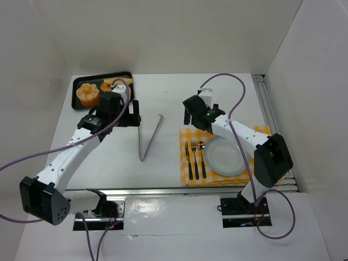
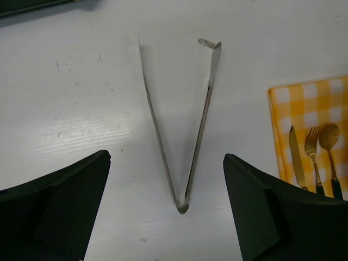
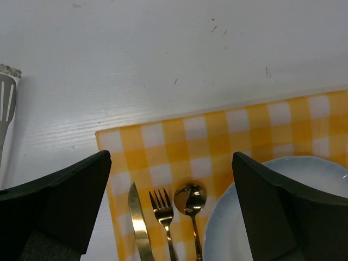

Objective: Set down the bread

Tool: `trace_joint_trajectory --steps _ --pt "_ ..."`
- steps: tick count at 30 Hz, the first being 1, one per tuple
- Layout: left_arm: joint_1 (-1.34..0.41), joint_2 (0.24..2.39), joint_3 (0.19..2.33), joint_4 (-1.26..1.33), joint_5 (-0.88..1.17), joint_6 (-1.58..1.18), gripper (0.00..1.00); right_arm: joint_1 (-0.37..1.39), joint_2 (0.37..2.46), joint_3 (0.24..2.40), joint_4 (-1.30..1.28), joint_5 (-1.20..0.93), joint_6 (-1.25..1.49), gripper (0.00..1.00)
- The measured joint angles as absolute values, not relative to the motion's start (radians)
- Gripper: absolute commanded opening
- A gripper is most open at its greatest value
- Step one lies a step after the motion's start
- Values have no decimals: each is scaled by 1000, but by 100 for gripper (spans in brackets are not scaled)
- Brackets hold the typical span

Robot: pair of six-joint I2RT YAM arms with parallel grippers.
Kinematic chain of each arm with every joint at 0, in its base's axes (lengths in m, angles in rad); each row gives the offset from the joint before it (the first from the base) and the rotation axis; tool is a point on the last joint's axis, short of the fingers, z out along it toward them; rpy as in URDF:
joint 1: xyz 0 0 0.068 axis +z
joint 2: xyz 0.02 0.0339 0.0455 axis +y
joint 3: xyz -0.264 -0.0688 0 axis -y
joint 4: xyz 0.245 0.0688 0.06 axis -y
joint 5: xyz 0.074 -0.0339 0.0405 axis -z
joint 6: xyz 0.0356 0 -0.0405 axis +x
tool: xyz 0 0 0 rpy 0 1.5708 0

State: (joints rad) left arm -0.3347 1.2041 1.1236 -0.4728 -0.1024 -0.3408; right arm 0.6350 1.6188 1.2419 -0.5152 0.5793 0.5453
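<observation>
Several orange-brown bread pieces lie on a black tray (image 1: 78, 86) at the back left: a ridged bun (image 1: 87, 93) and other pieces partly hidden by my left wrist. Metal tongs (image 1: 149, 136) lie open in a V mid-table and also show in the left wrist view (image 2: 185, 136). My left gripper (image 1: 128, 114) is open and empty above the table beside the tray, its jaws (image 2: 166, 206) either side of the tongs' hinge. My right gripper (image 1: 194, 120) is open and empty above the far left corner of the yellow checked napkin (image 3: 217, 136). A white plate (image 1: 224, 156) sits on the napkin.
A gold knife (image 3: 138, 228), fork (image 3: 163, 215) and spoon (image 3: 190, 200) lie on the napkin left of the plate (image 3: 288, 217). A tong tip (image 3: 6, 103) shows at the right wrist view's left edge. White walls enclose the table; a metal rail (image 1: 269, 103) runs along the right.
</observation>
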Motion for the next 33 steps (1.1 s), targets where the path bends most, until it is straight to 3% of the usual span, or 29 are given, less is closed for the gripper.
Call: trace_joint_trajectory --steps 16,33 --pt "-414 1314 1054 -554 -184 -474 99 644 1409 1125 -516 568 538 99" --pt "-512 1707 1040 -514 -193 -609 99 644 1340 1065 -500 538 526 99"
